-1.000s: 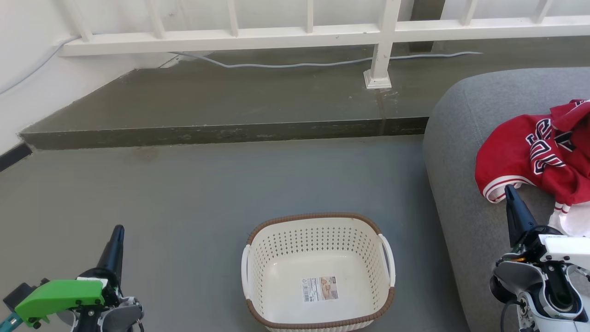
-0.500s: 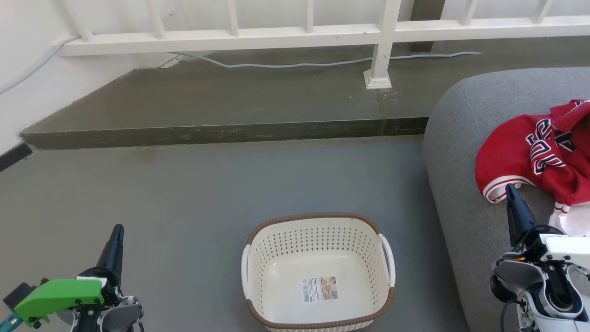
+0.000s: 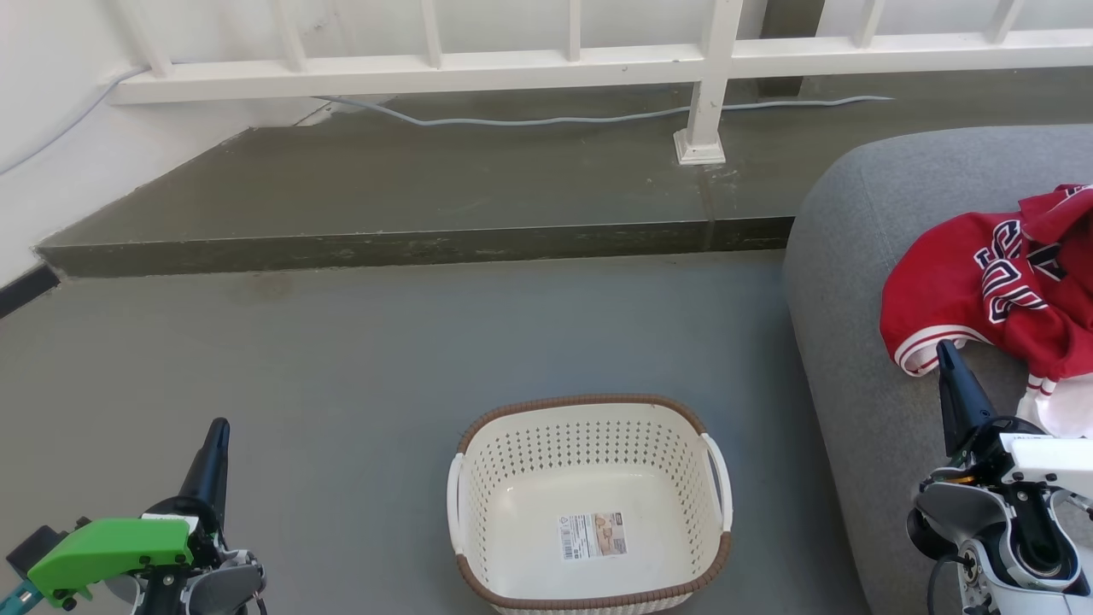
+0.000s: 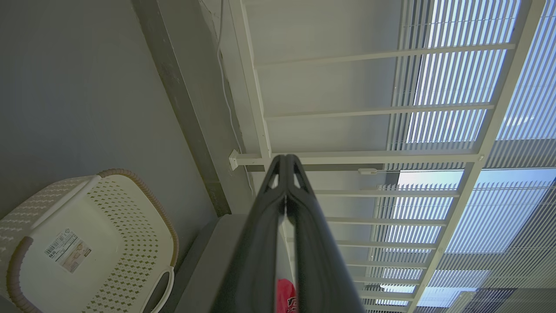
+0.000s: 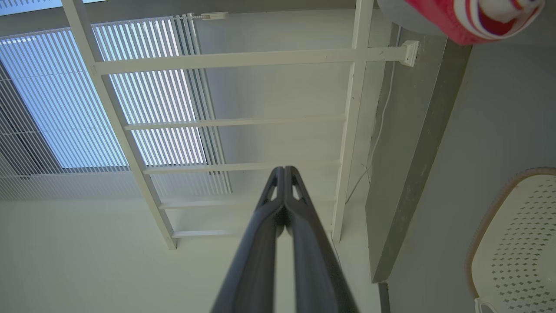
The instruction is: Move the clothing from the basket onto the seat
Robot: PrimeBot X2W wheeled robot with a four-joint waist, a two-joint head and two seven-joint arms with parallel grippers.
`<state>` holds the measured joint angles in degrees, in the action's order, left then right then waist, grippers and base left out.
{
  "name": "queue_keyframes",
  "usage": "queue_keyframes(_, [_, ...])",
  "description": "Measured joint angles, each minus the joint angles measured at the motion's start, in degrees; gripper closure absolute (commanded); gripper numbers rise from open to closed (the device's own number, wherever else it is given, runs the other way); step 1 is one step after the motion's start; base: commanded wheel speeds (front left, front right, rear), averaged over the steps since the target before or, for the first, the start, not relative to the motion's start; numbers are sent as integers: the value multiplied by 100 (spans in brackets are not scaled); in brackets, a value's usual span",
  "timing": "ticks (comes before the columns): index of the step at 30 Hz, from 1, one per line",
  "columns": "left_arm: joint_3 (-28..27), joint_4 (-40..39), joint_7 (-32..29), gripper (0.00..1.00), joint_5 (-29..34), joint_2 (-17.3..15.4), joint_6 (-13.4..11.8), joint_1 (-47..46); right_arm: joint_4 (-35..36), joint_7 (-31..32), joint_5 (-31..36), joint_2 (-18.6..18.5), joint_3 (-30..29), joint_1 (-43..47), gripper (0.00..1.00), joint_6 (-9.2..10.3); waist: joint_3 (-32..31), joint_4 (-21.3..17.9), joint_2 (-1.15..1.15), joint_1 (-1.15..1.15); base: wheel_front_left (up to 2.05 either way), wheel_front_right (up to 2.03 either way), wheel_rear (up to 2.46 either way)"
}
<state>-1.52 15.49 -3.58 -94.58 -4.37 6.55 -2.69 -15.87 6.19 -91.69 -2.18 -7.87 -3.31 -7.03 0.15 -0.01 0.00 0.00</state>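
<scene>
Dark fingers of my left pincer (image 3: 219,430) are pressed together on nothing, held low over the grey floor (image 3: 384,359) and pointing forward. My right pincer (image 3: 944,352) is closed the same way, gripping nothing, its tip beside the hem of the red jersey (image 3: 973,290). It lies crumpled on the grey seat (image 3: 845,256), with the cream basket (image 3: 589,400) on the floor between my arms.
</scene>
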Motion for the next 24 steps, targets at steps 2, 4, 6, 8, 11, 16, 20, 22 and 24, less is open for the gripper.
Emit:
queue_keyframes(2, [0,7,0,100,0,0,0,0,0,0,0,0,0,0,100,0,0,0,0,0,0,0,0])
queue_keyframes(4, [-1,10,0,100,0,1,0,-1,0,0,0,0,0,0,100,0,0,0,0,0,0,0,0])
queue_keyframes(6, [-1,13,0,100,0,1,1,-1,0,0,0,0,0,0,100,0,0,0,0,0,0,0,0])
queue_keyframes(8, [-2,16,-37,100,0,1,1,-1,0,0,0,0,0,0,100,0,0,0,0,0,0,0,0])
queue_keyframes(11, [-3,20,-41,100,0,2,7,-1,0,0,0,1,0,0,100,0,0,0,0,0,0,0,0])
queue_keyframes(16, [-3,27,-41,100,0,2,7,-2,1,0,0,1,0,0,100,0,-1,0,0,0,0,0,0])
queue_keyframes(20, [-3,32,-41,100,0,2,7,-2,1,0,-1,1,0,0,100,0,-1,0,0,0,0,0,0])
queue_keyframes(22, [-4,33,-41,100,0,2,7,-3,1,0,-1,1,0,0,100,0,-1,0,0,0,0,0,0])
queue_keyframes(24, [-4,34,-41,100,0,3,7,-3,1,0,-1,1,0,0,100,0,-1,0,0,0,0,0,0])
